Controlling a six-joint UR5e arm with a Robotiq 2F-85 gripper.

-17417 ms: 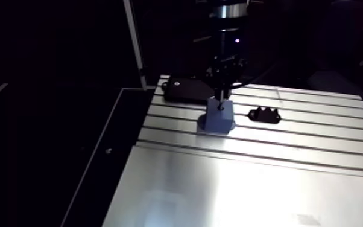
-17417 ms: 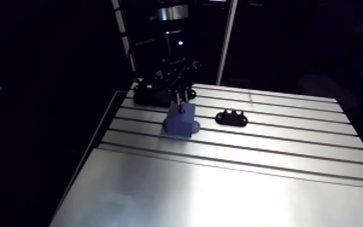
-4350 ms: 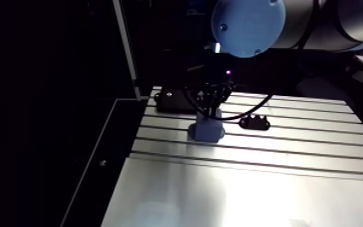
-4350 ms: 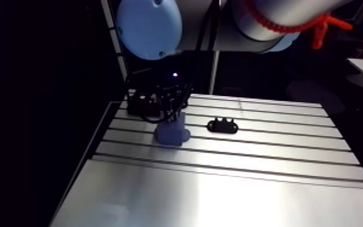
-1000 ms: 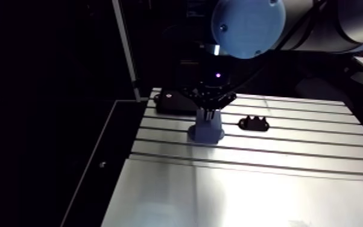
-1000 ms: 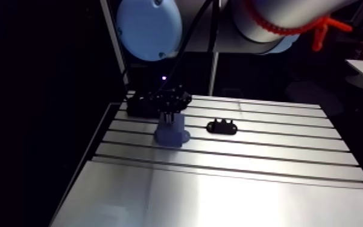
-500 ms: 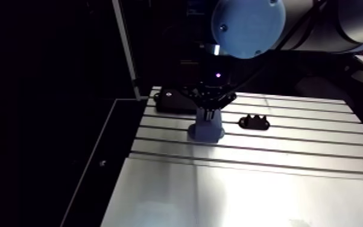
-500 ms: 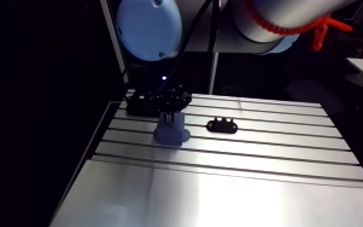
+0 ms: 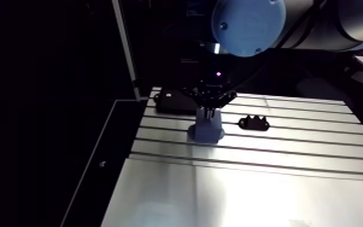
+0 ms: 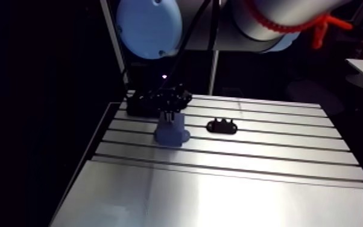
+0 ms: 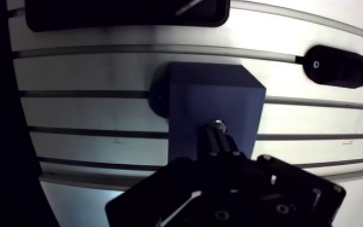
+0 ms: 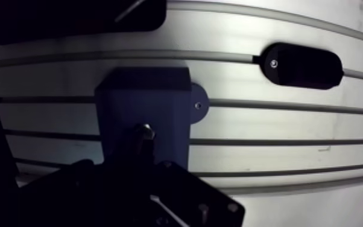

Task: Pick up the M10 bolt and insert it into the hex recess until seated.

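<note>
A blue block (image 11: 214, 99) stands on the slotted table (image 9: 250, 187), with a round lug on each of two opposite sides. The gripper (image 11: 223, 154) hangs straight over it, its dark fingers meeting around the shaft of the M10 bolt (image 11: 219, 130). The bolt's shiny end pokes out past the fingertips and rests at the block's top face. The fingers hide how deep it sits in the recess. In the arm view the gripper (image 9: 210, 111) stands just above the block (image 9: 206, 130).
A black oval piece with three bumps (image 9: 254, 122) lies on the table to the block's right. A flat black box (image 9: 173, 101) sits behind the block at the table's back left corner. The table's left edge drops off close to the block.
The gripper stays over the block throughout. It leaned and looked narrow some moments ago; now it looks wider and square-on. Nothing visibly moved in the last moments.
</note>
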